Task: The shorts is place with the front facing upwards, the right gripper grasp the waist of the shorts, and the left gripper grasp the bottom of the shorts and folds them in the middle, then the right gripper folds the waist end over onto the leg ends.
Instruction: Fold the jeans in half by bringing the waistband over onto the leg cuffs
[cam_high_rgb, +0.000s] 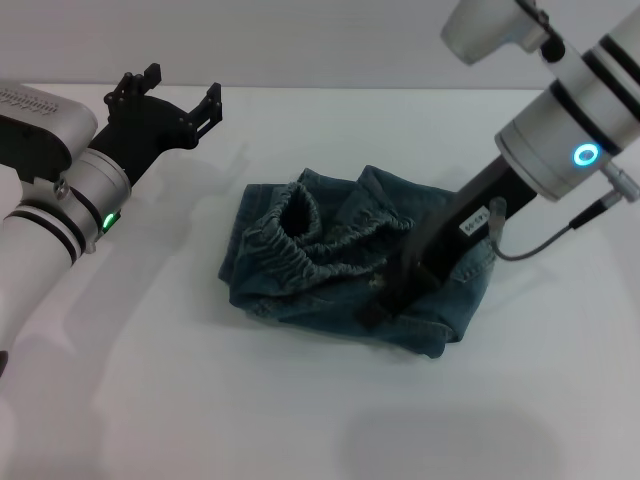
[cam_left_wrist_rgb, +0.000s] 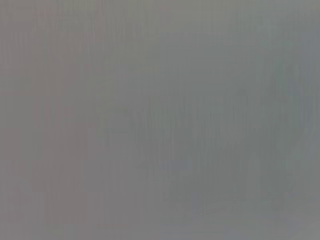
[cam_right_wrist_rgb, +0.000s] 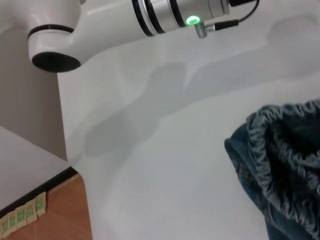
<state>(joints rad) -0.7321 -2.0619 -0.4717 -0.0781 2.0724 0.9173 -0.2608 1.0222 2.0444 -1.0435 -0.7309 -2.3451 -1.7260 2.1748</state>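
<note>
The blue denim shorts (cam_high_rgb: 300, 290) lie bunched in a folded heap at the middle of the white table. The ruffled waist end (cam_high_rgb: 296, 238) sits on top toward the left, and its gathered band also shows in the right wrist view (cam_right_wrist_rgb: 272, 145). The leg ends are buried under the folds. My right gripper (cam_high_rgb: 380, 308) reaches down from the upper right, partly open, with its tip sunk into the denim near the front of the heap. My left gripper (cam_high_rgb: 180, 88) hangs open and empty above the table's far left, well clear of the shorts. The left wrist view is plain grey.
The white table (cam_high_rgb: 200, 400) stretches around the heap on all sides. In the right wrist view the left arm (cam_right_wrist_rgb: 165, 12) crosses overhead. That view also shows the table's edge (cam_right_wrist_rgb: 64, 145) dropping to a brown floor (cam_right_wrist_rgb: 65, 210).
</note>
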